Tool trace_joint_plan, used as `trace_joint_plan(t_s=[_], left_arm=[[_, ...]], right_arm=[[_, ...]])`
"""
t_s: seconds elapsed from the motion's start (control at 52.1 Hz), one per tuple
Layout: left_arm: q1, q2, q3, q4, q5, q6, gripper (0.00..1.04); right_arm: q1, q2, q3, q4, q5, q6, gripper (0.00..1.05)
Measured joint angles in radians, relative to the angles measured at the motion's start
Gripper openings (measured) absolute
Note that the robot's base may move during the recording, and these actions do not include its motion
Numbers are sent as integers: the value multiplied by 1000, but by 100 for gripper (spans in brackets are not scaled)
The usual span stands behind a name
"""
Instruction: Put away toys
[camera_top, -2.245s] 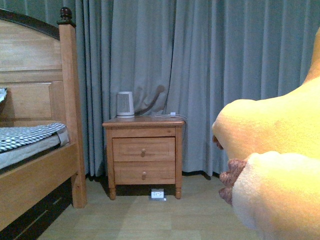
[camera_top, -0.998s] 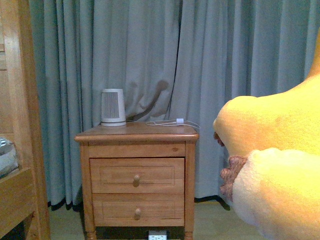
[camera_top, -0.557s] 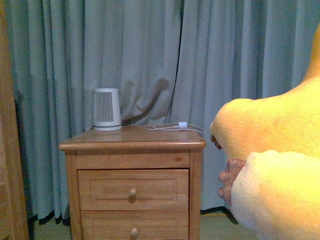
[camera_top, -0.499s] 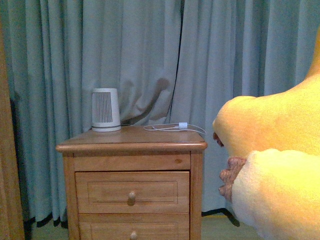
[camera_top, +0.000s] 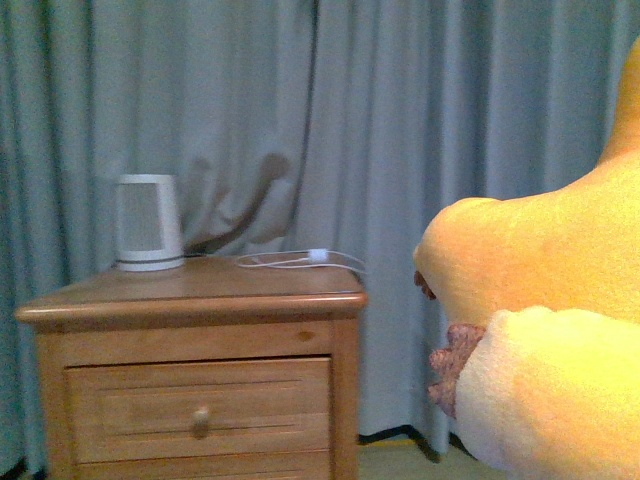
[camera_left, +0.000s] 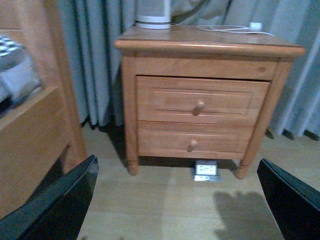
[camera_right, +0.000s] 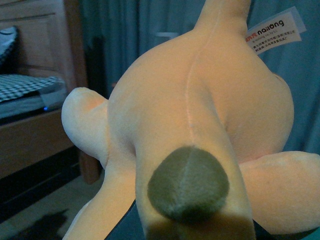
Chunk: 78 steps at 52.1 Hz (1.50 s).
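Both nightstand drawers (camera_left: 200, 120) shut; left hand (camera_left: 176, 164) spread apart, right hand (camera_right: 126, 230) untellable behind plush toy (camera_right: 200, 100).

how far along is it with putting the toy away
Done: the plush toy is picked up and held close at the right wrist. In hand: it hangs beside the nightstand, right in front of the robot. Left: stowing it. Both drawers are shut, nothing is placed yet, and the left gripper is open and empty.
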Motion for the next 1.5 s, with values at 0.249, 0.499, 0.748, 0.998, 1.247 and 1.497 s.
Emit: trace_joint_plan(t_s=[0.249, 0.499, 0.748, 0.998, 1.247, 1.497], left_arm=[[-1, 0, 0, 0, 3, 0, 99], [0, 0, 0, 0, 3, 0, 99], [0, 0, 0, 0, 3, 0, 99], [0, 0, 0, 0, 3, 0, 99], [0, 0, 0, 0, 2, 0, 99], [0, 0, 0, 0, 3, 0, 99]], right_arm=[[0, 0, 0, 0, 10, 0, 17], [0, -1, 0, 0, 4, 0, 17], [0, -1, 0, 0, 9, 0, 17], [0, -1, 0, 0, 9, 0, 17], [0, -1, 0, 0, 9, 0, 17], [0, -1, -1, 0, 8, 0, 17]])
